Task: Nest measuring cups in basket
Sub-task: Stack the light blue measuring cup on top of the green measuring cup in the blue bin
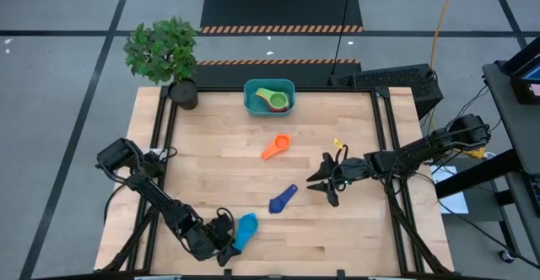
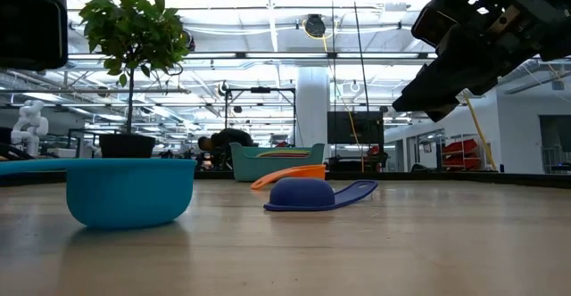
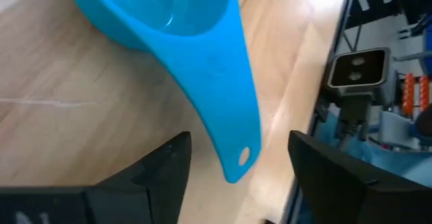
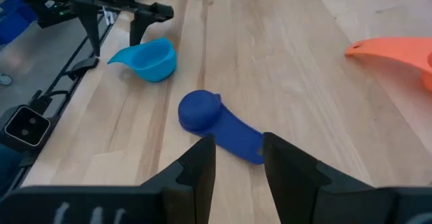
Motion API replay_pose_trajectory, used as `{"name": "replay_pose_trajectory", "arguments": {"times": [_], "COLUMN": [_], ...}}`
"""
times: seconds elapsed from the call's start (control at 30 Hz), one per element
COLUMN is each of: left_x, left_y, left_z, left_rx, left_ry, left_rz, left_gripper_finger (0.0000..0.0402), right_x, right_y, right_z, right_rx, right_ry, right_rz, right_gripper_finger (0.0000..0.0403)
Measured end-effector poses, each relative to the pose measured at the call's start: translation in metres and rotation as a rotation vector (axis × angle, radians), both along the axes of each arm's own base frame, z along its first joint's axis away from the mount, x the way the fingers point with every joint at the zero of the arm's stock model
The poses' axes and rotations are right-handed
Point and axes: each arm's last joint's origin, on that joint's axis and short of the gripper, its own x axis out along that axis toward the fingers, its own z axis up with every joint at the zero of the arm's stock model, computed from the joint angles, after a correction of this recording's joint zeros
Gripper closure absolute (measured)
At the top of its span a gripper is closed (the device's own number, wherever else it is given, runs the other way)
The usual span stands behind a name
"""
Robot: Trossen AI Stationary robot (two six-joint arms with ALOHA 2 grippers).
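Left gripper (image 3: 233, 166): fingers spread wide, straddling the light blue measuring cup (image 1: 245, 228) handle (no contact visible).
Right gripper (image 4: 237, 158): fingers narrowly parted, empty, above the dark blue measuring cup (image 4: 216, 123).
Basket (image 1: 251, 105): table's far edge.

We see bare wood across the left middle of the high view, and a clear lane on the table (image 1: 211, 158) from there up to the basket (image 1: 269, 97). Blocking the centre are the orange cup (image 1: 275, 148) and the dark blue cup (image 1: 283, 199), well apart with a gap between them, while the right gripper (image 1: 325, 183) hangs just right of them. At lower left the light blue cup (image 1: 245, 228) lies against the left gripper (image 1: 226, 239), and the plant pot (image 1: 183, 93) stands well left of the basket.
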Motion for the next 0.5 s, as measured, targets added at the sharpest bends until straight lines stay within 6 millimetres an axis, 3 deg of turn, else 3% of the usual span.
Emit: {"name": "replay_pose_trajectory", "arguments": {"times": [0.33,0.5], "left_x": [0.006,0.006], "left_y": [-0.007,-0.004], "left_z": [-0.012,-0.012], "left_rx": [0.026,0.116], "left_ry": [-0.066,-0.088], "left_rz": [-0.072,-0.173], "left_gripper_finger": [0.0211,0.0294], "right_x": [0.002,0.003], "right_y": [-0.008,-0.012], "right_z": [0.001,0.001], "right_rx": [-0.030,-0.040], "right_ry": [-0.015,-0.018], "right_rz": [-0.019,-0.035], "right_gripper_finger": [0.0287,0.0287]}}
